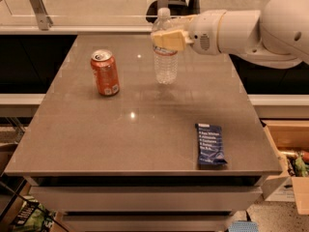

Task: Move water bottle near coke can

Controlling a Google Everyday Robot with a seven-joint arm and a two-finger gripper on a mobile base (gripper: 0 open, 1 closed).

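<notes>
- Camera view, looking down over a grey worktop [145,139] from its front edge.
- End effector [168,39] sits over the far middle of the worktop, reaching in from the right on a white arm [251,30].
- Its cream-coloured fingers [166,40] are clamped across the upper part of the water bottle [166,67], just below the shoulder.
- Bottle upright; white cap [164,12] shows above the fingers, clear ribbed body hangs below them.
- Cannot tell whether the bottle's base rests on the surface or hangs just above it; a faint reflection lies right under it.
- Coke can [105,74] stands upright on the far left part of the worktop, silver top visible, white markings facing front.
- Bottle is to the right of the can and a little farther back; near each other, a plain gap of bare surface between them, not touching.
- Blue wrapped bar [210,144] lies flat near the front right edge, long side running front to back, well apart from both can and bottle.
- Open cardboard box [289,144] sits on the floor off the right side, with some items inside too small to tell.
</notes>
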